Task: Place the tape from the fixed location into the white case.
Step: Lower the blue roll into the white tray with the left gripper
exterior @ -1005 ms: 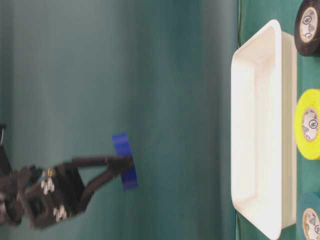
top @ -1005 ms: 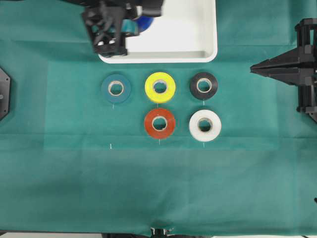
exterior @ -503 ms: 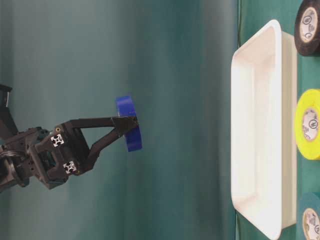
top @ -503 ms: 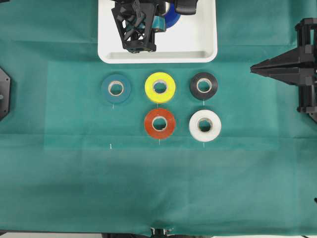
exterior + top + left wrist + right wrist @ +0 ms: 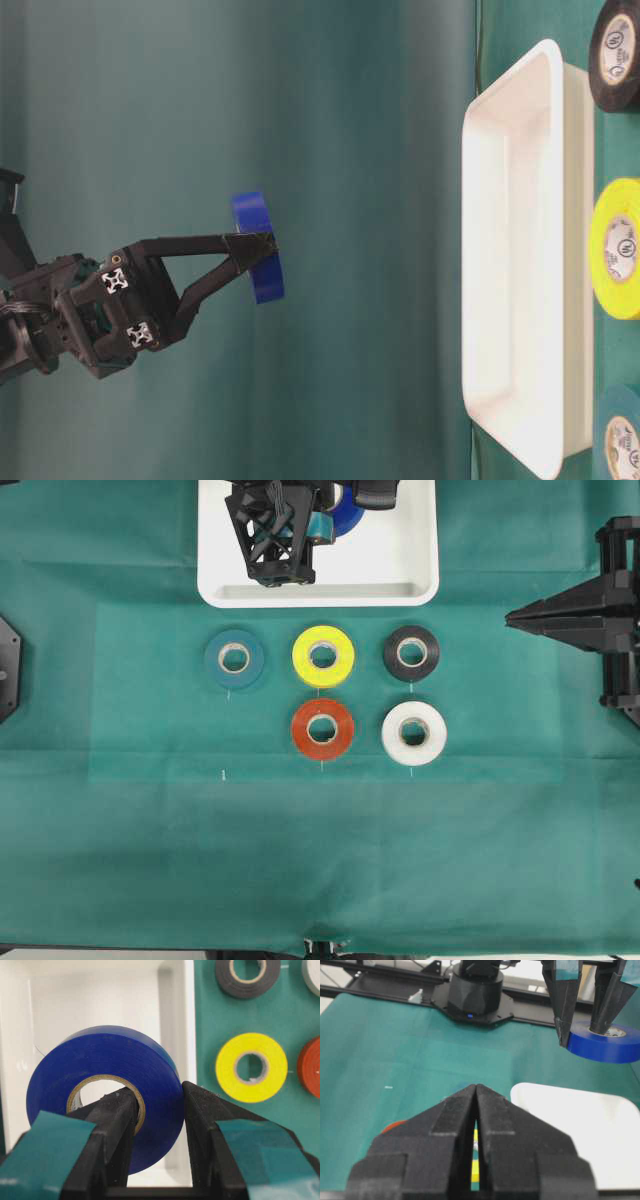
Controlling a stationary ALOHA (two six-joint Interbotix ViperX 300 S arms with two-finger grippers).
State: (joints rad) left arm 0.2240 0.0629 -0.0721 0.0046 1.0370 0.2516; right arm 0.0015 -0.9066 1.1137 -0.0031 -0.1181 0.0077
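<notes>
1. Left gripper (image 5: 159,1110) is clamped on the blue tape (image 5: 107,1085): one finger (image 5: 112,1125) goes through the core, the other presses the outer wall. Grip looks solid in my wrist view.
2. The tape hangs in the air over the white case (image 5: 418,580), well clear of its floor. The side view shows the gap between the roll (image 5: 258,248) and the case (image 5: 520,250) plainly.
3. Pick and carry are done, I'd say. Left to do: lower into the case, let go, pull out.
4. On the cloth below the case sit five other rolls, none touching: teal roll (image 5: 234,659), yellow roll (image 5: 323,656), red roll (image 5: 322,728), black roll (image 5: 411,653), white roll (image 5: 414,733).
5. One bare tick mark (image 5: 223,774) lies below the teal roll, with no roll on it. I judge that's the spot the blue one came from.
6. Right gripper (image 5: 476,1105) is parked at the far right edge, fingers pressed together, holding nothing.
</notes>
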